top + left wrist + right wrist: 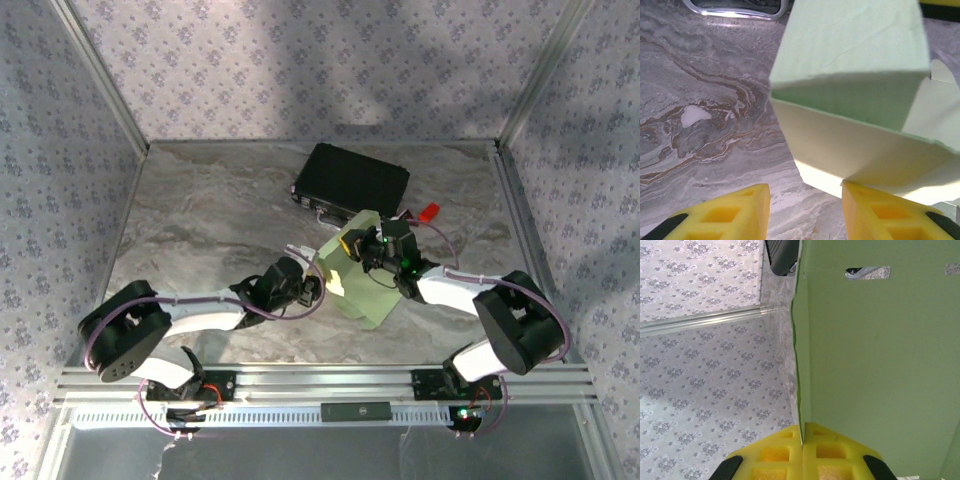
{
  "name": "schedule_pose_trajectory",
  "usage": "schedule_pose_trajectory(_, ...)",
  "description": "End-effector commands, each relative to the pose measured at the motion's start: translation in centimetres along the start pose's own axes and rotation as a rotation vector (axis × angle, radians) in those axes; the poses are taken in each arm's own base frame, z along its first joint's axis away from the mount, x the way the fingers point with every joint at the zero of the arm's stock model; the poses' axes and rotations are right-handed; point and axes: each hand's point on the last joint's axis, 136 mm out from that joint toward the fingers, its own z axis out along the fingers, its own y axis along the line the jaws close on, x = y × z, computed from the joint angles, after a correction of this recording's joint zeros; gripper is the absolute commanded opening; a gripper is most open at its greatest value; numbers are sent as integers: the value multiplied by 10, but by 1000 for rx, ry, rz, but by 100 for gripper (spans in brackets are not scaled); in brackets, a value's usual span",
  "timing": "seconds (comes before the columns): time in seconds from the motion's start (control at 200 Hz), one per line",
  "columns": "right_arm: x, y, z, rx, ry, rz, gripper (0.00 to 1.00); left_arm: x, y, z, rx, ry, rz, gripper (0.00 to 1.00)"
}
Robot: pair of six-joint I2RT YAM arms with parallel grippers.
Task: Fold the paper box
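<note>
**Paper box half folded, one side pinched, other side loose**

So the right fingers [352, 243] are pressed together on a panel of the pale green paper box [362, 285]. On the right wrist cam you can see the thin card edge running straight down into the seam between the two yellow pads [830, 450], and the big green panel rises from there and spreads off to one side of them.

The left fingers [312, 288] are apart with nothing clamped. On the left wrist cam there's bare bench [705, 125] showing in the gap. The box's folded corner sits just above and ahead of them, and its lower edge looks like it's touching the tip of the right-hand pad [875, 210]. The other pad is off the card completely.

From the top cam the box sits tilted between the two sets of fingers, partly formed, with its flaps not closed up. The black case [350, 180] lies on the bench just beyond the right fingers, well past the left ones.
</note>
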Motion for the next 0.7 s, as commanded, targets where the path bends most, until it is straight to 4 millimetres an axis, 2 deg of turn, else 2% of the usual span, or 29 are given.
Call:
schedule_pose_trajectory(0.0,-3,-3,-2,-18,-14,1,0,-18,-13,2,19,-67,2,44)
schedule_pose_trajectory(0.15,-4,-7,-6,-45,-33,-19,0,-12,-6,3,-31,-66,0,45)
schedule_pose_trajectory(0.435,2,2,-14,-157,-47,-95,0,-8,1,6,-119,-79,13,46)
schedule_pose_trajectory(0.515,7,3,-11,-170,-42,-104,0,-8,11,1,-178,-100,11,46)
schedule_pose_trajectory(0.695,22,8,10,-209,-29,-76,0,-5,30,-16,-242,-130,-1,46)
